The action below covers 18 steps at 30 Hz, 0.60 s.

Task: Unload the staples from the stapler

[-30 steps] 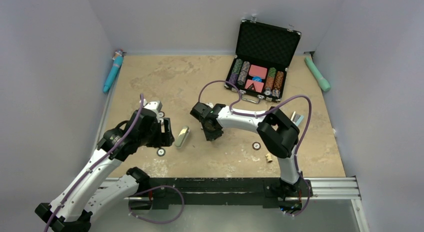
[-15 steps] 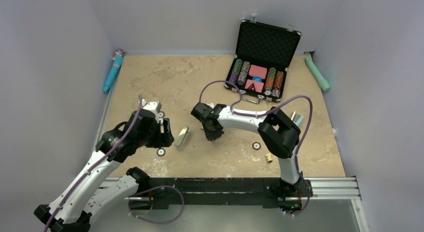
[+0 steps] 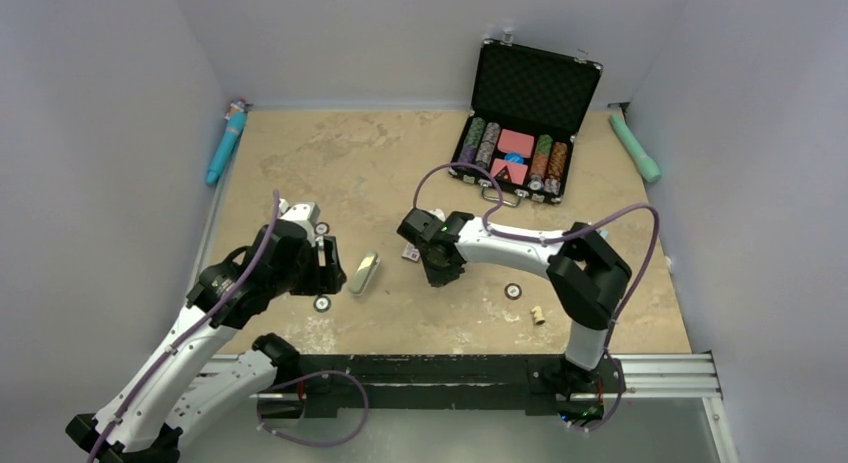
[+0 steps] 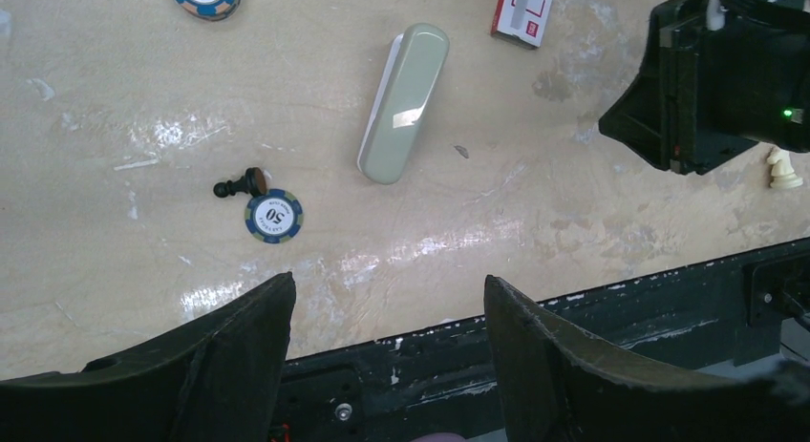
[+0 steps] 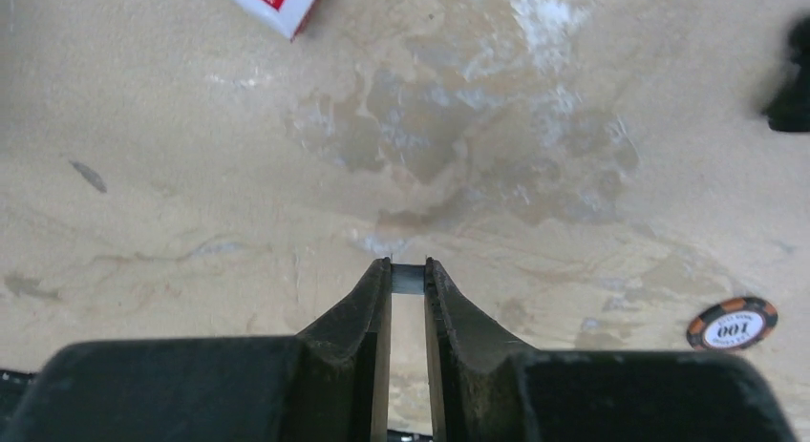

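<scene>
A tiny grey-silver strip, the staples [image 5: 408,279], is pinched between the tips of my right gripper [image 5: 408,270], which is shut on it just above the tan tabletop. From above, that right gripper [image 3: 438,271] sits near the table's middle. My left gripper [image 4: 387,282] is open with nothing between its wide-spread fingers. It hovers over the near-left part of the table [image 3: 333,271]. The stapler shows from above and in the left wrist view.
The shiny silver-olive oblong stapler [image 4: 404,100] lies between the grippers, also seen from above [image 3: 364,272]. A red-and-white box [image 4: 523,8], poker chips [image 4: 273,216] [image 5: 732,324] and a black pawn [image 4: 239,184] lie around. An open chip case [image 3: 520,133] stands at the back; teal tubes [image 3: 226,143] [image 3: 636,148] line the walls.
My right gripper has closed on the small grey strip and shifted a little to the right, its elbow swinging right too. The left arm has barely moved.
</scene>
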Motion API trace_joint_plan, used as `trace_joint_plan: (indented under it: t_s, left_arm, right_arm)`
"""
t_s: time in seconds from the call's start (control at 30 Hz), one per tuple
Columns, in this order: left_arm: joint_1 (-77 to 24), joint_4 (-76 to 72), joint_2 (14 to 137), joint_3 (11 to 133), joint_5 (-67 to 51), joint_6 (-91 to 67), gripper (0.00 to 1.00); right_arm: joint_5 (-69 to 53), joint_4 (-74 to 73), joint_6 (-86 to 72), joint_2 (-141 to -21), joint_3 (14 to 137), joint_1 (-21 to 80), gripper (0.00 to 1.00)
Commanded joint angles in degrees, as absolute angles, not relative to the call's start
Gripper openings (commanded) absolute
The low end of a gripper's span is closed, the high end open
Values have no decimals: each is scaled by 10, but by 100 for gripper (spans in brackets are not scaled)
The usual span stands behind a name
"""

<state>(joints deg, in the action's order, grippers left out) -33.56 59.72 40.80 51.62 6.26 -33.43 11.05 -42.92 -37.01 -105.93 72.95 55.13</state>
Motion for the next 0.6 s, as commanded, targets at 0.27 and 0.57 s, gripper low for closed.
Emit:
trace_joint_plan:
  t_s: [0.27, 0.57]
  left_arm:
    - [-341, 586, 412, 514, 68, -334, 84]
    - [-361, 512, 577, 580, 54, -282, 100]
  right_arm:
    - [150, -476, -377, -929, 725, 546, 0]
    - [120, -461, -340, -881, 754, 454, 0]
